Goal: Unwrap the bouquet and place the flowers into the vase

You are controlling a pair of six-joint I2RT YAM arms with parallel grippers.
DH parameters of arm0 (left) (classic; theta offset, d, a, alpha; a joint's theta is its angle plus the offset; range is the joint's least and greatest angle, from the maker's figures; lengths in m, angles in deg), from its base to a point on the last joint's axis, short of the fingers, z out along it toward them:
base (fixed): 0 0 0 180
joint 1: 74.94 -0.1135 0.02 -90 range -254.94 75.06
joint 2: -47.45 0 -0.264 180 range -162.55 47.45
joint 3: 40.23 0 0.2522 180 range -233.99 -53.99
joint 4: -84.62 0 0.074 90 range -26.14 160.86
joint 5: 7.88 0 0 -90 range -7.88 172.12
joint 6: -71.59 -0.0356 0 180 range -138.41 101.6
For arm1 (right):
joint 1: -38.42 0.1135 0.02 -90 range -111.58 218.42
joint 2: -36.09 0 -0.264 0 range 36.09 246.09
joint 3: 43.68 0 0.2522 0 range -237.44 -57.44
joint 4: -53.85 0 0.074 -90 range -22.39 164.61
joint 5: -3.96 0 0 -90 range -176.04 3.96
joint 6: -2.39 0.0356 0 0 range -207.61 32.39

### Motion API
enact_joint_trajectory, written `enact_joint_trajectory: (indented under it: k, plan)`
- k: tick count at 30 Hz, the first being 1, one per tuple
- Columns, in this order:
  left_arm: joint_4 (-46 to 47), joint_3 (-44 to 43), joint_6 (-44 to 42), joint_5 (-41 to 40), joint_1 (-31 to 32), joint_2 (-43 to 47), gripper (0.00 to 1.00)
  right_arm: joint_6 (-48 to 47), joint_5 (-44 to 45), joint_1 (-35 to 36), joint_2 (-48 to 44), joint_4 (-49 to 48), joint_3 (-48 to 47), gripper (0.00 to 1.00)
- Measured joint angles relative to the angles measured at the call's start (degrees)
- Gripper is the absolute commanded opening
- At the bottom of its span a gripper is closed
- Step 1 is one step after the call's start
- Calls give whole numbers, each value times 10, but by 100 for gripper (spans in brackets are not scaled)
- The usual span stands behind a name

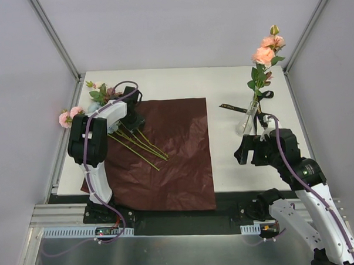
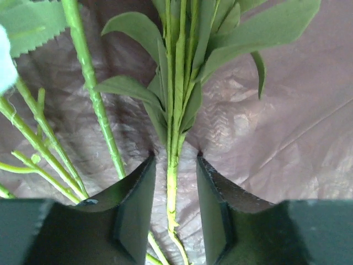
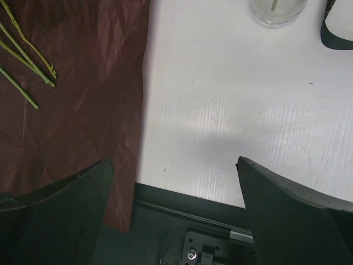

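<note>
Left wrist alone shows fingers (image 2: 132,212) flanking a flower stem (image 2: 172,185).

The top camera is looking down from behind the near edge over the whole table (image 1: 222,83). Both wrist cameras are pointing downward from close in, sharing the dark red paper (image 1: 183,150) with it.

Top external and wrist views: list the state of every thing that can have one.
wrapping paper, spread open flat.
loose flowers, lying on the wrapping paper.
vase, upright, holding one peach-flowered stem.
ribbon, untied, lying by the vase.
left tool, closing, one finger on either side of a leafy stem.
right tool, open, empty.
</note>
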Motion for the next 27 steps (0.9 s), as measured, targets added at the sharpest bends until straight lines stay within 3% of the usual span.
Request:
enact_joint_trajectory:
  k: [8, 13, 19, 23, 27]
  plan:
    - [10, 0, 3, -3, 2, -2, 0, 0, 2, 6, 4, 4, 0, 96]
    - [11, 13, -4, -9, 7, 26, 0, 1, 2, 8, 5, 4, 0, 96]
    - [23, 40, -36, 16, 7, 159, 0, 12, 12, 9, 16, 3, 0, 96]
    - [97, 95, -82, 99, 7, 285, 0, 23, 13, 9, 32, 0, 0, 96]
    - [210, 177, -123, 233, 7, 386, 0, 24, -47, 10, 53, -32, 0, 96]
